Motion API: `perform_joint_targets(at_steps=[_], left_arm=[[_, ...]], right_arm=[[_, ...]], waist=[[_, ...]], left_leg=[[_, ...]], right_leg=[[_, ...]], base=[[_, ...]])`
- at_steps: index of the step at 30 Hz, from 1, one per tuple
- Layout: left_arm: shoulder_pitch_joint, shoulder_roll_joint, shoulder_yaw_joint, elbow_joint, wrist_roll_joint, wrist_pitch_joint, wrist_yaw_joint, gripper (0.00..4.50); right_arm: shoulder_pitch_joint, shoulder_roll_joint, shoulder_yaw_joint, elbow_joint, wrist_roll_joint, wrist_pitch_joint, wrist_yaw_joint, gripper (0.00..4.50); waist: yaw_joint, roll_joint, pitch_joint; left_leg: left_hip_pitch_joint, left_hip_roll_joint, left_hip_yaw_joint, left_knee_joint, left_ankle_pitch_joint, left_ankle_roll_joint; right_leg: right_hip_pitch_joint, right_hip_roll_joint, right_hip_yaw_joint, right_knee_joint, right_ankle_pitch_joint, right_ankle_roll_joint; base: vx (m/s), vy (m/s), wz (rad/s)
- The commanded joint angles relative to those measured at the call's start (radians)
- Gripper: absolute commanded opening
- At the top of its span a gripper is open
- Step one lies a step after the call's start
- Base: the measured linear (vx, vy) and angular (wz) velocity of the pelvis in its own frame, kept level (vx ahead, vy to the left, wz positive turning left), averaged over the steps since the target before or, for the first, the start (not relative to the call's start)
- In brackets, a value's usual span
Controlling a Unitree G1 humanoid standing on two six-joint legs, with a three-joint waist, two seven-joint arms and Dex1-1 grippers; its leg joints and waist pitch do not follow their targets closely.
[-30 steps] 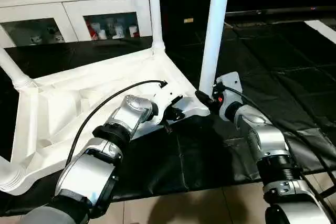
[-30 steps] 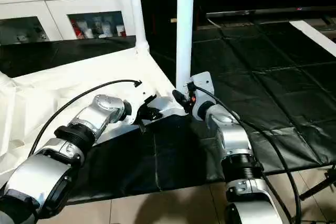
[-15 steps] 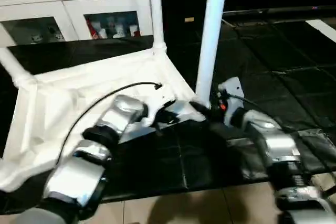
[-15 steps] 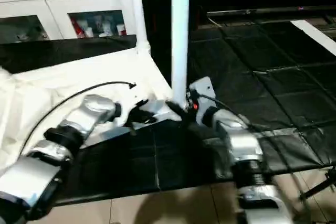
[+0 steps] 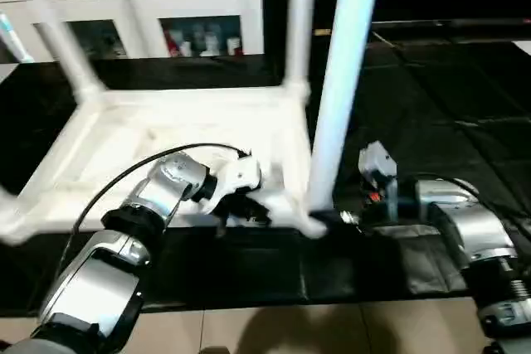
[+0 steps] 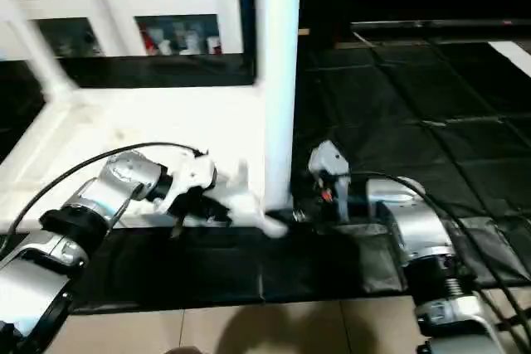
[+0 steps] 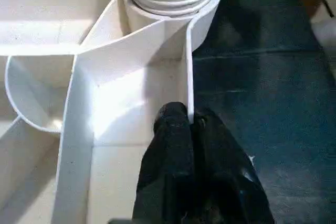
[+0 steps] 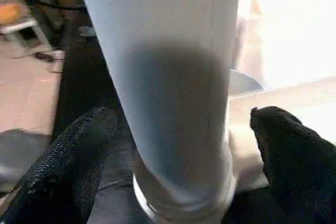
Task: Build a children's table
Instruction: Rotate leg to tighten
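Children's table (image 5: 166, 134) lay upside down on black floor mat (image 5: 448, 113), legs pointing up, white cabinet (image 5: 199, 6) beyond at far side. My left gripper (image 7: 193, 124) clamped shut on thin rim wall of table near its near-right corner socket. My right gripper (image 8: 173, 129) spread wide, black fingers (image 8: 79, 150) either side of near-right leg (image 5: 344, 80), not touching it.

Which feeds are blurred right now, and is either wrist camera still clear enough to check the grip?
Both eye views are motion-smeared, the upright leg streaked. The left wrist view is clear: left gripper pinching the table's rim wall. The right wrist view is soft, the leg shadowed between the right gripper's spread fingers.
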Motion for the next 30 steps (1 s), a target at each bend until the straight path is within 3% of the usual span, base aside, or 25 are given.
perform_joint_targets(at_steps=[1, 3, 5, 12, 24, 30], left_arm=[[-0.006, 0.007, -0.030, -0.036, 0.008, -0.033, -0.057, 0.00], [-0.004, 0.010, -0.032, -0.039, 0.009, -0.037, -0.061, 0.00], [-0.004, 0.011, -0.032, -0.041, 0.008, -0.037, -0.062, 0.00], [-0.003, 0.010, -0.031, -0.047, 0.002, -0.035, -0.070, 0.00], [-0.004, 0.004, -0.031, -0.039, 0.002, -0.025, -0.060, 0.00], [-0.006, 0.002, -0.027, -0.034, 0.003, -0.016, -0.048, 0.00]], right_arm=[[-0.030, -0.014, 0.016, 0.004, 0.020, 0.019, 0.044, 4.16], [-0.039, -0.014, 0.020, 0.012, 0.023, 0.025, 0.054, 4.16], [-0.042, -0.012, 0.021, 0.016, 0.024, 0.024, 0.056, 3.84], [-0.046, -0.003, 0.035, 0.022, 0.034, 0.034, 0.091, 3.40], [-0.036, -0.005, 0.039, 0.006, 0.045, 0.050, 0.105, 2.28], [-0.021, 0.000, 0.046, -0.008, 0.048, 0.052, 0.109, 2.06]], waist=[[-0.006, -0.016, -0.074], [-0.006, -0.017, -0.074], [-0.006, -0.019, -0.075], [-0.005, -0.021, -0.077], [-0.004, -0.017, -0.077], [-0.003, -0.018, -0.077]], left_leg=[[0.006, 0.049, -0.010, -0.058, -0.122, 0.106], [0.006, 0.049, -0.010, -0.058, -0.115, 0.106], [0.004, 0.048, -0.010, -0.057, -0.107, 0.104], [0.002, 0.048, -0.010, -0.054, -0.091, 0.110], [0.003, 0.048, -0.010, -0.054, -0.091, 0.107], [0.002, 0.047, -0.011, -0.054, -0.094, 0.103]], right_leg=[[0.064, -0.076, 0.066, -0.061, -0.248, -0.153], [0.064, -0.075, 0.066, -0.060, -0.245, -0.150], [0.064, -0.076, 0.066, -0.058, -0.244, -0.149], [0.063, -0.076, 0.064, -0.056, -0.227, -0.152], [0.064, -0.075, 0.064, -0.057, -0.227, -0.149], [0.065, -0.075, 0.063, -0.058, -0.239, -0.142]], base=[[0.000, 0.000, 0.00], [0.000, 0.000, 0.00], [0.000, 0.000, 0.00], [0.000, 0.000, 0.00], [0.000, 0.000, 0.00], [0.000, 0.000, 0.00]])
